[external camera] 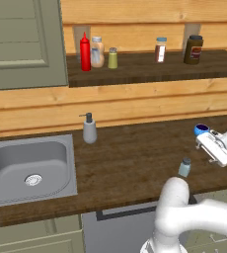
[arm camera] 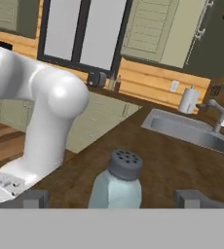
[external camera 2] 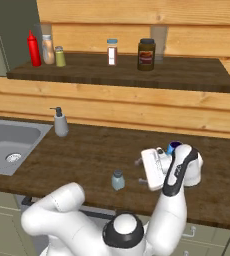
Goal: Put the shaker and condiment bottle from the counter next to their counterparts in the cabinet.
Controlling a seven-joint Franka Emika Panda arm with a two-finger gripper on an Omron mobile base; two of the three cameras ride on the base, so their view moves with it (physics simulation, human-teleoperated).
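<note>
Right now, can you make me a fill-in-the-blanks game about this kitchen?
1. The red condiment bottle stands on the cabinet ____.
2. The shaker on the counter has a ____ cap.
3. The soap dispenser stands beside the ____.
4. The gripper's fingers are ____, with the shaker ahead of them.

Missing words: shelf; grey; sink; open

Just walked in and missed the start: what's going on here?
The robot arm is lining its open claw up on the small blue-grey shaker standing on the counter, both fingertips still short of it, not gripping yet. The red condiment bottle already stands on the cabinet shelf beside the peach bottle and yellow-green shaker.
</note>
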